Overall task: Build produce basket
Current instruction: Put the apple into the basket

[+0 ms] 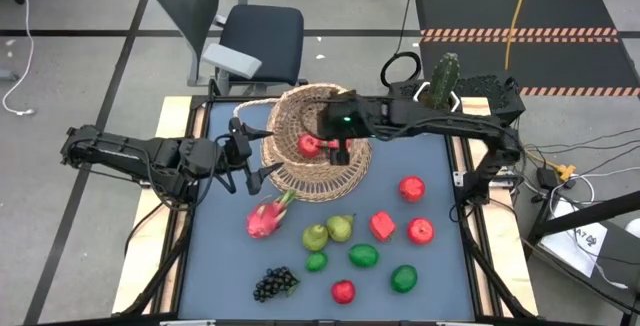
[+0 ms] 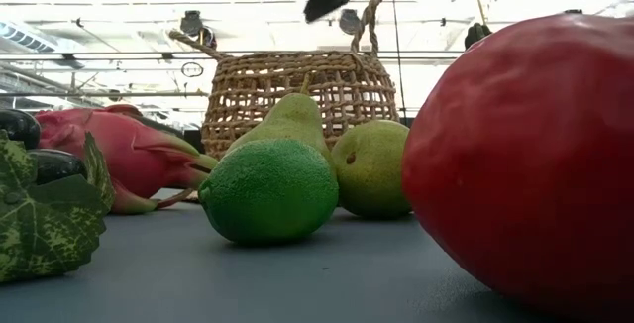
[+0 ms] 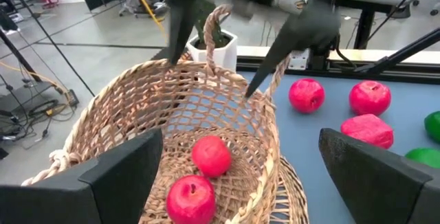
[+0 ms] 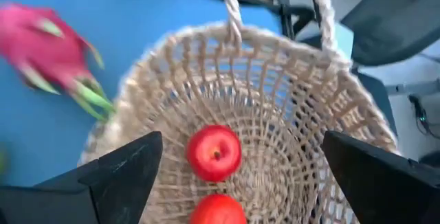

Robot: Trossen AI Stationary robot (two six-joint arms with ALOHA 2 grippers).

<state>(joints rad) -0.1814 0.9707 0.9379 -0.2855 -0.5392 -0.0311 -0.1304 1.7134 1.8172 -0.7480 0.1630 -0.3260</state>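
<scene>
The woven basket [image 1: 318, 136] stands at the table's far middle with its looped handle [image 4: 230, 7] up. Two red apples [image 3: 211, 154] [image 3: 190, 198] lie on its bottom. My right gripper [image 4: 242, 141] hangs open above the basket's opening, holding nothing; it shows in the high view too [image 1: 335, 148]. My left gripper [image 1: 250, 171] is open beside the basket's left wall, fingers pointing at it, with nothing between them. On the table nearer the front lie a dragon fruit [image 1: 268, 216], two pears [image 1: 328, 232], green rounds [image 1: 364, 256], red apples [image 1: 411, 188] and a grape bunch [image 1: 275, 284].
A white pot with a cactus [image 1: 445, 81] stands at the table's far right corner, behind my right arm. An office chair [image 1: 260, 36] is beyond the far edge. In the low view a red apple [image 2: 525, 155] and a lime [image 2: 269, 190] sit close to the front edge.
</scene>
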